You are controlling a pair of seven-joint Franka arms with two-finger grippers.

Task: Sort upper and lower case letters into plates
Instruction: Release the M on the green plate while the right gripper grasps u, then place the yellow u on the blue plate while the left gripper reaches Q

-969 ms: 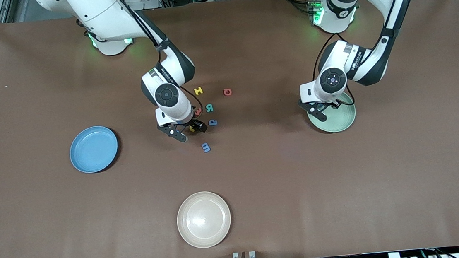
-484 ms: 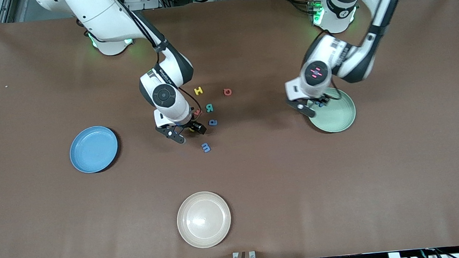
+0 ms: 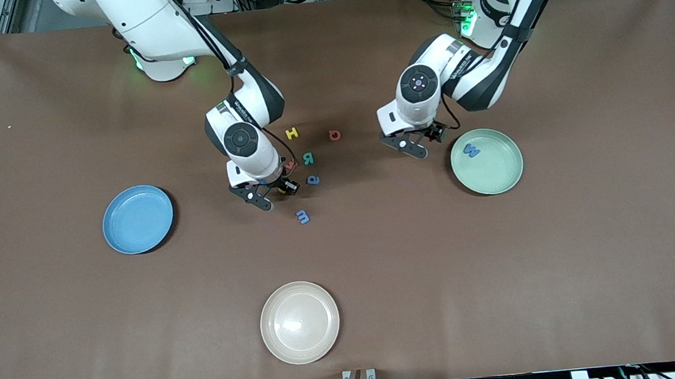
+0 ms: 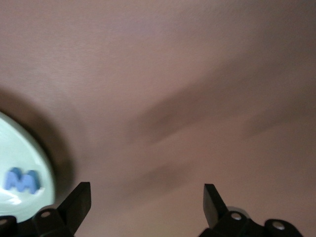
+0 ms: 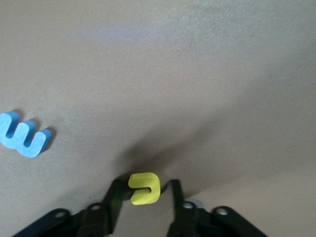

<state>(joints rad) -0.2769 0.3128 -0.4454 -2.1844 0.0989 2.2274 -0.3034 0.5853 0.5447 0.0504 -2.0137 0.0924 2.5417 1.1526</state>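
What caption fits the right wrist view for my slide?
Right gripper closing around a small yellow letter on the brown table, a blue letter lying nearby.

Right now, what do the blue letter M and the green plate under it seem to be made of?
The blue letter M looks like soft foam: thick, flat-cut, dull, with no shine. The green plate looks like glossy plastic or a fibre composite, though glazed ceramic cannot be excluded: its surface is even, pale and gives a bright reflection.

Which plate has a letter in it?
The pale mint green plate, toward the left arm's end of the table: a blue letter lies in it. The blue plate and beige plate hold none.
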